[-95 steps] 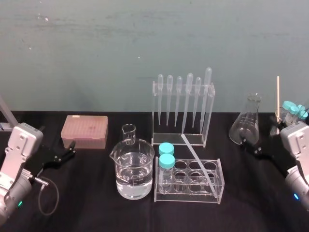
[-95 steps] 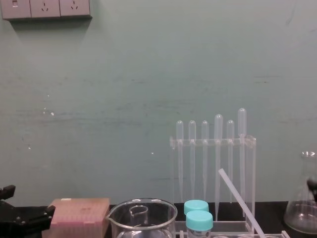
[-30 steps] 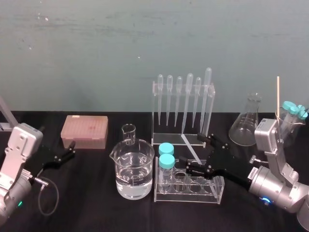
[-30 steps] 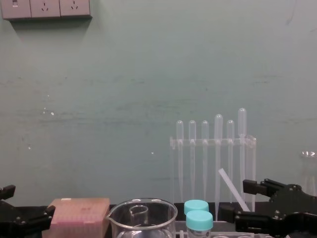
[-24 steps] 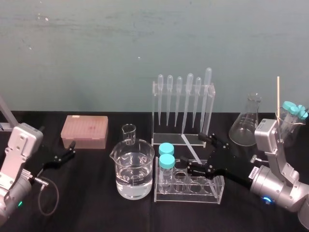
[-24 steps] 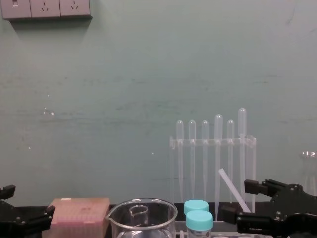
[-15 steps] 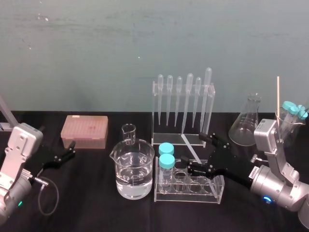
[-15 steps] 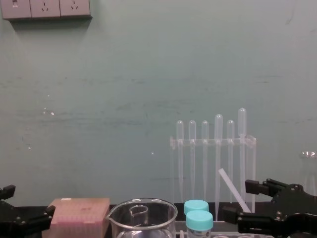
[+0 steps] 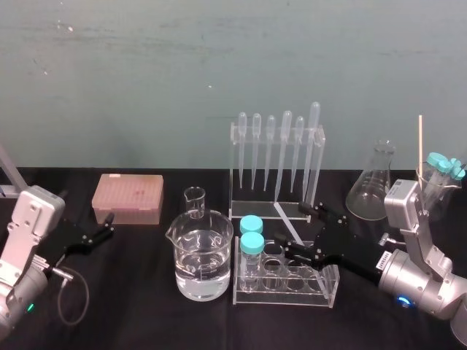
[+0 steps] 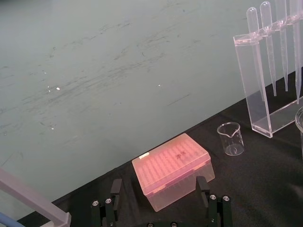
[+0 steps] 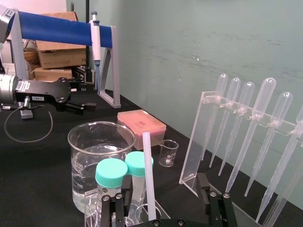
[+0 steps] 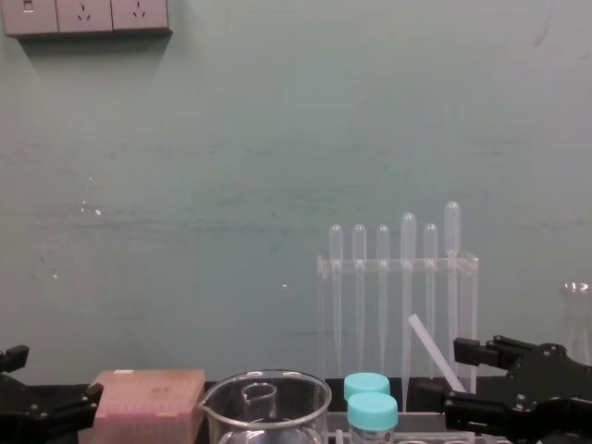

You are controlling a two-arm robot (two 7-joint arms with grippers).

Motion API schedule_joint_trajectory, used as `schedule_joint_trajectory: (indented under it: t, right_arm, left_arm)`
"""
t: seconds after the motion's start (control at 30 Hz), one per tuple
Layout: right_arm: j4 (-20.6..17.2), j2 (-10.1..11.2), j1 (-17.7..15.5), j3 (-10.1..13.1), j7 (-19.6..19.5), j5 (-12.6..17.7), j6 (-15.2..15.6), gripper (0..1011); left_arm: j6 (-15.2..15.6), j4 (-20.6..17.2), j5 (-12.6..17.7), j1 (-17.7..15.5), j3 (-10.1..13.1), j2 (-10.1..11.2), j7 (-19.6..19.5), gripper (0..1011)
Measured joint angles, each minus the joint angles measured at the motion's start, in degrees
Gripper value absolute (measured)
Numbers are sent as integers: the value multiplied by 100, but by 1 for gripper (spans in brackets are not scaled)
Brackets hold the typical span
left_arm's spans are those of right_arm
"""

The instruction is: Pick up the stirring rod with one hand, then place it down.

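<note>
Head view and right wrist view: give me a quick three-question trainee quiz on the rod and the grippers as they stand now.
1. True or false: the right gripper is shut on the rod.
2. The rod is: A lying flat; B leaning in the rack; C hanging in the air.
3. Fill in: the left gripper sits open near the pink ____.
Key: 1 false, its jaws are open on either side of the rod; 2 B; 3 box.
</note>
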Motion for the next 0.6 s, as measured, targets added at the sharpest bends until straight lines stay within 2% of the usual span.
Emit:
schedule_joint_trajectory:
  t: [0.07,0.1,0.17,0.23,0.27,0.47,0.6]
  right_arm:
    - [-1,0,0,-1,1,4,-1,821]
    - [-1,0,0,-2,1,5,-2,821]
    - [-2,0,0,-2,1,7,-4,734]
    - [-3,0,0,-3,1,8,-5,695]
    - [-4,0,0,-4,2,10,-5,633]
    - [-7,0,0,-5,4,14,-6,477]
    - [-7,0,0,-5,6,15,-6,330]
  left_arm:
    - [0,0,0,0,0,0,0,1000]
    - [0,0,0,0,0,0,0,1000]
    - [0,0,0,0,0,0,0,1000]
    - [0,0,0,0,0,0,0,1000]
    - [0,0,0,0,0,0,0,1000]
    - [0,0,0,0,0,0,0,1000]
    - [0,0,0,0,0,0,0,1000]
